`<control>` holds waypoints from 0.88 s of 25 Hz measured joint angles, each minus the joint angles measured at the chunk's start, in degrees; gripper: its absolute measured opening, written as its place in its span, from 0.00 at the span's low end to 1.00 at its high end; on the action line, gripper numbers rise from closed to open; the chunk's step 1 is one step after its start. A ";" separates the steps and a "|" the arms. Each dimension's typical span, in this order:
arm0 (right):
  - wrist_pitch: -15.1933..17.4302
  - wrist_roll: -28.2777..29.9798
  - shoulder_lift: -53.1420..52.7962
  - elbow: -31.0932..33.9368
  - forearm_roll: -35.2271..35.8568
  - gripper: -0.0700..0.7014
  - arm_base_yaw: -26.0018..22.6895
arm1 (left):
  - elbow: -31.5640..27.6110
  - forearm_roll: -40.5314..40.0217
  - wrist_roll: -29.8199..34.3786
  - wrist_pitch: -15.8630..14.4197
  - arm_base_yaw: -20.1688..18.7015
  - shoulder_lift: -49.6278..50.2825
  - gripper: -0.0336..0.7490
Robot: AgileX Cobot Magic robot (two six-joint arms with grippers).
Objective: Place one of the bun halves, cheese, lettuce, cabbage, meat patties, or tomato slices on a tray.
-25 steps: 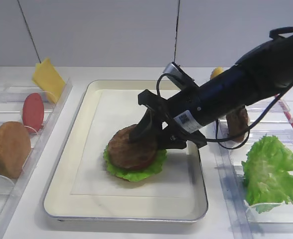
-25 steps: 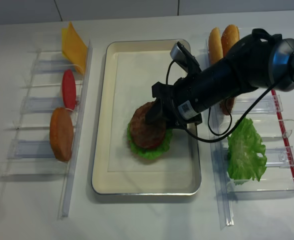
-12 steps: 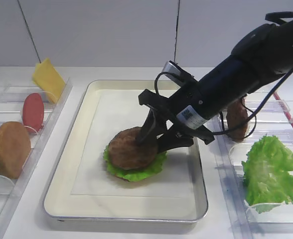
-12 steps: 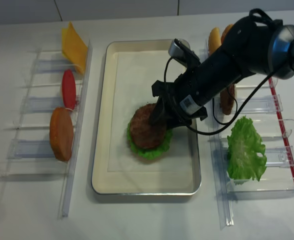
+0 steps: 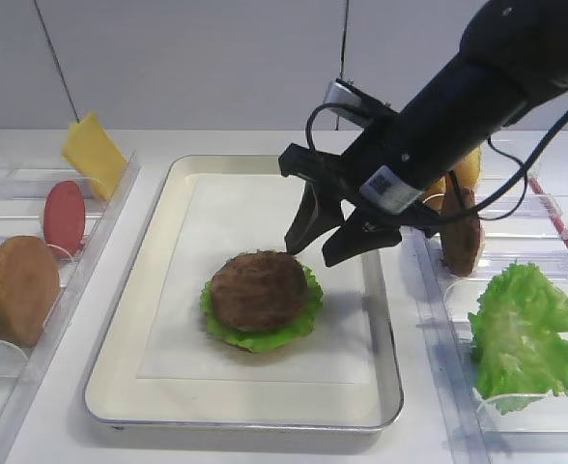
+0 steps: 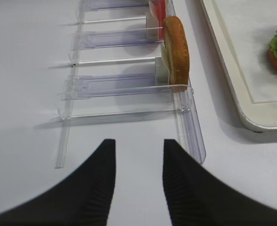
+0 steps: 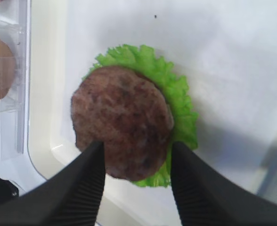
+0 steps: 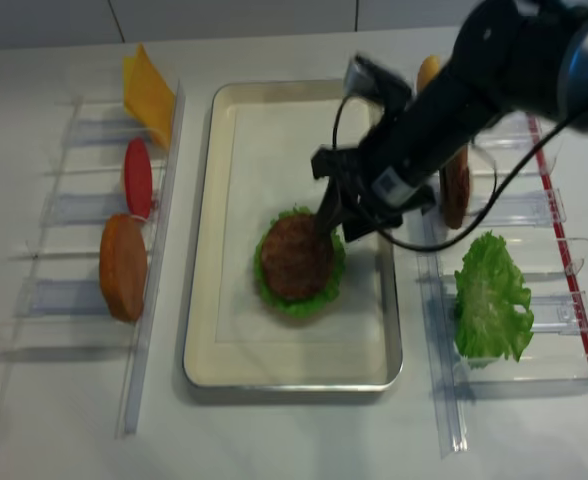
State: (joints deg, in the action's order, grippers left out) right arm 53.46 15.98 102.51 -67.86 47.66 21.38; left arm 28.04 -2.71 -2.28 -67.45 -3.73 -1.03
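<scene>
One meat patty [image 5: 259,289] lies on a lettuce leaf [image 5: 306,310] in the tray [image 5: 158,365]; the right gripper [image 5: 324,244] hangs just above its edge, jaws apart and empty. Left gripper [image 6: 134,160] hovers open over the surface [image 6: 30,94] by the rack [image 6: 124,84]

Our right gripper [image 5: 321,237] hangs tilted downward, its jaws spread and empty. Our left gripper [image 6: 134,175] hovers low, jaws parted too.

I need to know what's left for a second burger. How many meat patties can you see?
2: one patty lies on lettuce in the tray; another patty stands in the right rack. More could be hidden behind the arm.
</scene>
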 joint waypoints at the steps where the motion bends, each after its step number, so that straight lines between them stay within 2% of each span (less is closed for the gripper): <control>1: 0.71 -1.20 -0.55 -0.99 -1.50 0.56 0.00 | 0.00 0.00 0.00 0.00 0.00 0.00 0.34; 7: 8.23 -8.59 -4.19 -7.47 -12.25 0.56 0.00 | 0.00 0.00 0.00 0.00 0.00 0.00 0.34; 13: 15.77 -14.50 -9.49 -10.70 -22.65 0.56 0.00 | 0.00 0.00 0.00 0.00 0.00 0.00 0.34; 22: 17.36 -20.20 -21.76 -10.70 -36.76 0.56 0.00 | 0.00 0.00 0.00 0.00 0.00 0.00 0.34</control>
State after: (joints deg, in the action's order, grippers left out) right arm 70.81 -4.22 80.75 -78.56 10.91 21.38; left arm 28.04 -2.71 -2.28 -67.45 -3.73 -1.03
